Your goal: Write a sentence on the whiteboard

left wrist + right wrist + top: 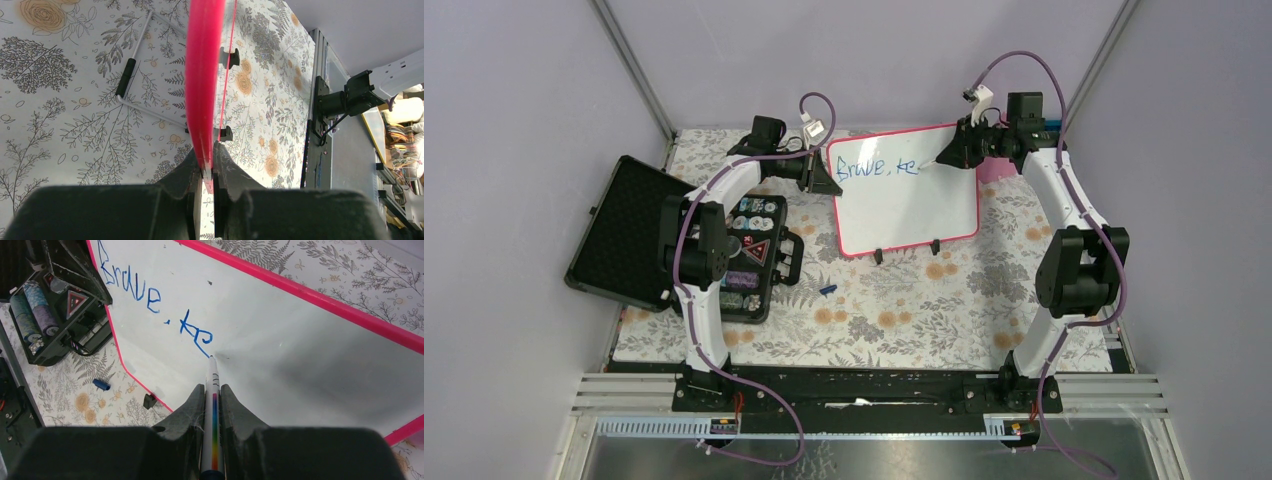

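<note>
The whiteboard [914,205], white with a pink frame, stands tilted at the back middle of the table. Blue lettering of the sentence [879,167] reads "Brave, ke" along its top. My left gripper [828,178] is shut on the board's left edge; in the left wrist view the pink edge [202,75] runs up from between the closed fingers of the left gripper [209,161]. My right gripper [946,156] is shut on a white marker [212,371] with a rainbow stripe. In the right wrist view the marker tip touches the board just below the last "e" of the sentence [196,332], ahead of the right gripper [213,390].
An open black case [749,255] with poker chips lies left of the board, its lid [619,230] folded out. A blue marker cap [828,289] lies on the floral cloth in front. A pink object [994,168] shows behind the board's right edge. A wire stand [135,75] lies behind the board.
</note>
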Robot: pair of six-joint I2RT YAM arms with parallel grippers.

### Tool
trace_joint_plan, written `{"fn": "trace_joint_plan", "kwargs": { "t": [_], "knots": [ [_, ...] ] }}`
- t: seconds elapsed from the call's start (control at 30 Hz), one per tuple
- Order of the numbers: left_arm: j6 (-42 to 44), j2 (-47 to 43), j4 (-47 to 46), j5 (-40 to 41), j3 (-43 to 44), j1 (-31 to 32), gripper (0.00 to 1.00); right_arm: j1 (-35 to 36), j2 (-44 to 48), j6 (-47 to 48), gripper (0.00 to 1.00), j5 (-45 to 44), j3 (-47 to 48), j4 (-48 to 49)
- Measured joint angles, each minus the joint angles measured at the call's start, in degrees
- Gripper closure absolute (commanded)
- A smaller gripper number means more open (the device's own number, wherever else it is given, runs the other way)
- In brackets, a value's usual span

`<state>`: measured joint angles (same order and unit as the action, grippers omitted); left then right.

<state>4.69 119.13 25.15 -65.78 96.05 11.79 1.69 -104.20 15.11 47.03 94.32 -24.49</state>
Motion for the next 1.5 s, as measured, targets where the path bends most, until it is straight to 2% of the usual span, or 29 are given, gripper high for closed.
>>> {"fn": "trace_joint_plan", "kwargs": {
  "t": [1.5],
  "knots": [
    [-0.1,0.0,0.0,0.0,0.0,0.0,1.00,-1.0,-2.5,0.0,1.00,-2.3,5.4,-0.6]
  ]
}}
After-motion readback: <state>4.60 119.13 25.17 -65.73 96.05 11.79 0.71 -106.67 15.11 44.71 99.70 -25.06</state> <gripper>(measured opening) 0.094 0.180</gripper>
